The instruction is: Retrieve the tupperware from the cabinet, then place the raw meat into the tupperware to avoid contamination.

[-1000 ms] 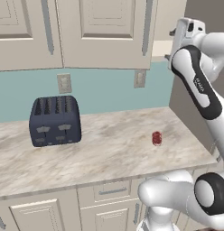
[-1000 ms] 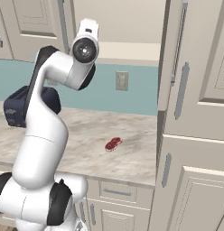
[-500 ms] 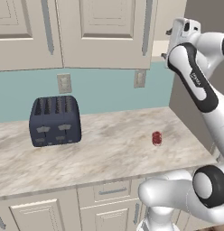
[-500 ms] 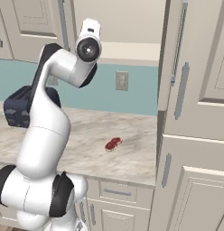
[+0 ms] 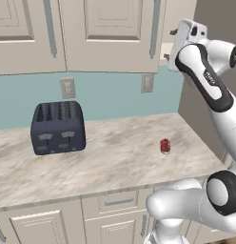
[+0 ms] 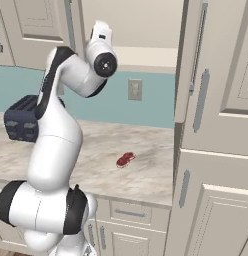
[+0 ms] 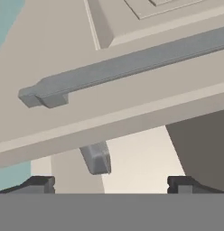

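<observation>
Your gripper [image 7: 111, 182] sits wide open, empty, still short of the cabinet [image 5: 110, 35] door's bar handle [image 7: 127, 65], raw meat [image 5: 164, 146] lying right on the counter [image 5: 115, 157]; approach skewed and the fingers could slip off the bar.

My two dark finger tips [image 7: 111, 184] barely poke above frame bottom in hand view. Long grey bar handle [image 7: 132, 65] runs off right edge. Beige raised-panel cabinet [image 5: 110, 33] cropped at top. Tiny red streaked meat chunk [image 5: 164, 146]: texture perhaps too small to tell.
</observation>
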